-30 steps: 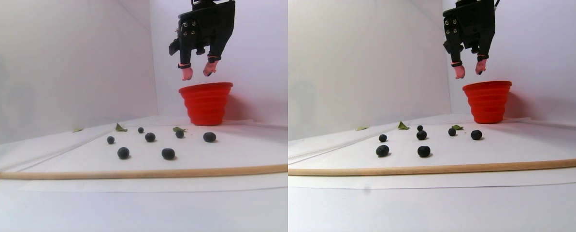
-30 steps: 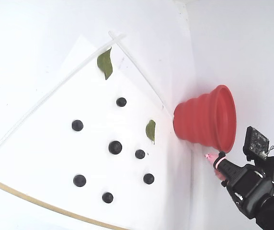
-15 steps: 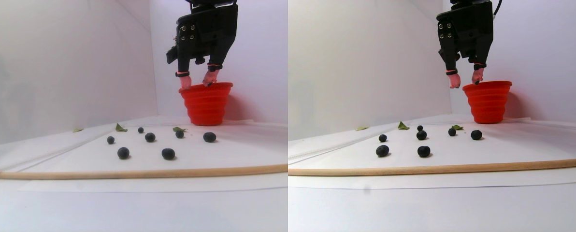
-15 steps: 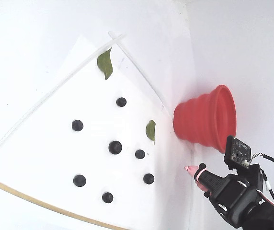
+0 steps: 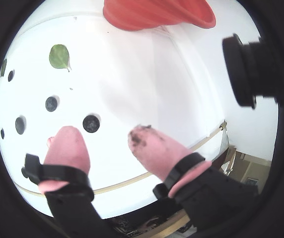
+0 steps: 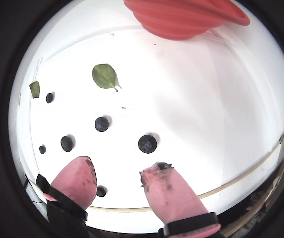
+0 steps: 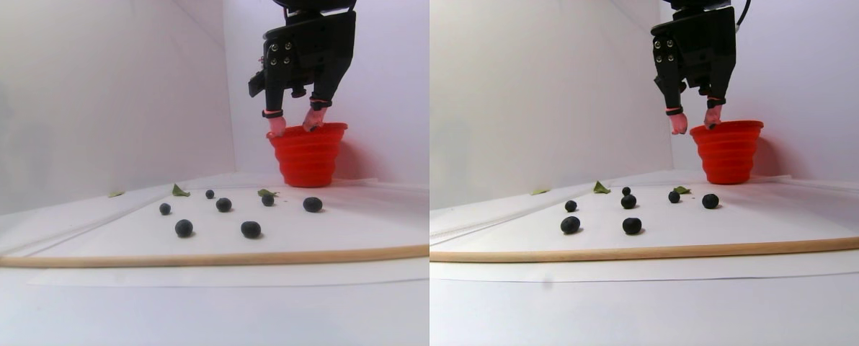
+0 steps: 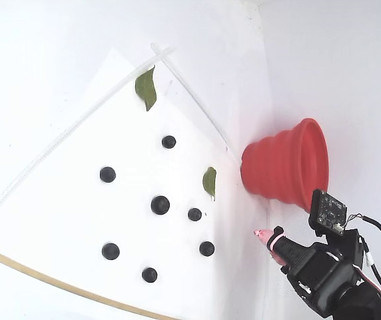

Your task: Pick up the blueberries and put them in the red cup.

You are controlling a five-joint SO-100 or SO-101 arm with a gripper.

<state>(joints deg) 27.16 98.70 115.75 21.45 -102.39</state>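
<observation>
Several blueberries point(image 8: 160, 205) lie scattered on the white sheet; they also show in the stereo pair view point(image 7: 251, 229) and in both wrist views point(image 5: 91, 123) point(image 6: 147, 144). The red cup point(image 8: 287, 167) stands at the sheet's far edge by the wall, seen also in the stereo pair view point(image 7: 307, 155) and at the top of both wrist views point(image 5: 157, 12) point(image 6: 181, 17). My gripper point(image 7: 294, 130) hangs high above the table, at the height of the cup's rim and close beside it. It is open and empty in both wrist views point(image 5: 103, 134) point(image 6: 119, 166). Its pink fingertips point(image 6: 159, 173) carry dark smears.
Two green leaves point(image 8: 146, 88) point(image 8: 209, 181) lie among the berries. A thin wooden strip point(image 7: 206, 258) borders the sheet's near edge. White walls close in behind and beside the cup. A black camera point(image 5: 246, 69) sticks out at the right of a wrist view.
</observation>
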